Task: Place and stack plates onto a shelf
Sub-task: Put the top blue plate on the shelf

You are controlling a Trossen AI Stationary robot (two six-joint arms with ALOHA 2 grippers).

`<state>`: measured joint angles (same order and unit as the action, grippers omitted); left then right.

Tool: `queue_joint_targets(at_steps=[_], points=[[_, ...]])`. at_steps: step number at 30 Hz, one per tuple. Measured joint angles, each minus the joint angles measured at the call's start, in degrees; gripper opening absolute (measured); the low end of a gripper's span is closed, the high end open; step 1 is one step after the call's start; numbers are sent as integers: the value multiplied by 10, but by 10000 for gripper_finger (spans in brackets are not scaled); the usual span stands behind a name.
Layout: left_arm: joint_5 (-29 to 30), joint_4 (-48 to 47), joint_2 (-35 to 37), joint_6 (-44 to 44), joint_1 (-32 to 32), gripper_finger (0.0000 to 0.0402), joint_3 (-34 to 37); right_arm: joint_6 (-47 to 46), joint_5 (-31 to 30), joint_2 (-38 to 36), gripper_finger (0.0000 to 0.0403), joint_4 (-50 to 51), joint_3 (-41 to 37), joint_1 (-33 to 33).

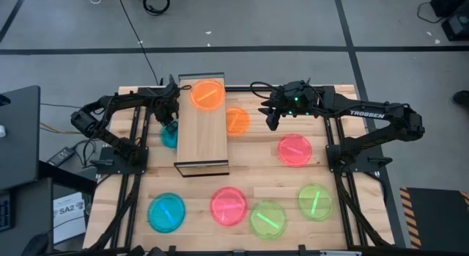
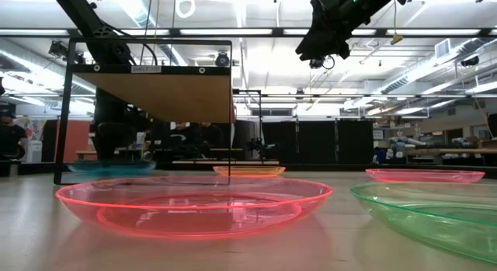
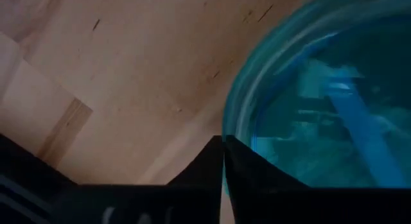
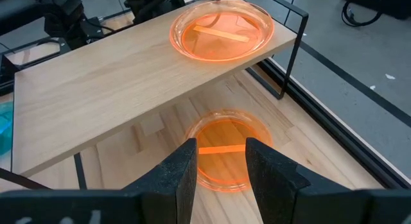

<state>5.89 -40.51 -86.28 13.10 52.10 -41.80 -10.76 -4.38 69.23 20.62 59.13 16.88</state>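
The shelf [image 1: 201,131] stands mid-table with an orange plate [image 1: 207,93] lying flat on its far end. A teal plate [image 1: 168,136] lies on the table just left of the shelf. My left gripper [image 1: 170,124] points down at it, shut on its rim [image 3: 223,156]. My right gripper [image 4: 220,161] hangs open and high above a second orange plate [image 4: 221,150], which rests on the table to the right of the shelf and partly under its edge; the fingers hold nothing. My left gripper pinches the teal plate's rim [image 3: 230,131] between its two fingers, coming from above and pointing down. The fingertips meet over the edge with the plate's bowl on one side and bare wood on the other. The plate lies level on the table [image 2: 112,168].
More plates lie on the tabletop: pink [image 1: 294,150] at the right, two green [image 1: 315,201] [image 1: 268,218], pink [image 1: 229,206] and teal [image 1: 167,212] along the near edge. The shelf's dark frame legs [image 1: 176,166] stand between the arms.
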Motion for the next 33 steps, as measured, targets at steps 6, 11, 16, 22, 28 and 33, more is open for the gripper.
queue_joint_targets(at_steps=[6, 11, 16, 22, 28, 33], points=[[0, -1, 0, 11, 0, 5, 0, 0, 0, 0, 139, 0, 0, 0], [7, -5, 0, 11, 0, 5, 0, 0, 0, 0, 139, 0, 0, 0], [49, -27, 2, 8, 0, 4, 0, 0, 0, 0, 139, 0, 0, 0], [56, -38, 2, -8, 0, 3, -5, 0, 0, 0, 139, 0, 0, 0], [100, -97, 2, -40, 0, 3, -39, 0, 0, 0, 139, 0, 0, 0], [120, -133, 2, -55, 0, 3, -72, 0, 0, 0, 139, 0, 0, 0]])
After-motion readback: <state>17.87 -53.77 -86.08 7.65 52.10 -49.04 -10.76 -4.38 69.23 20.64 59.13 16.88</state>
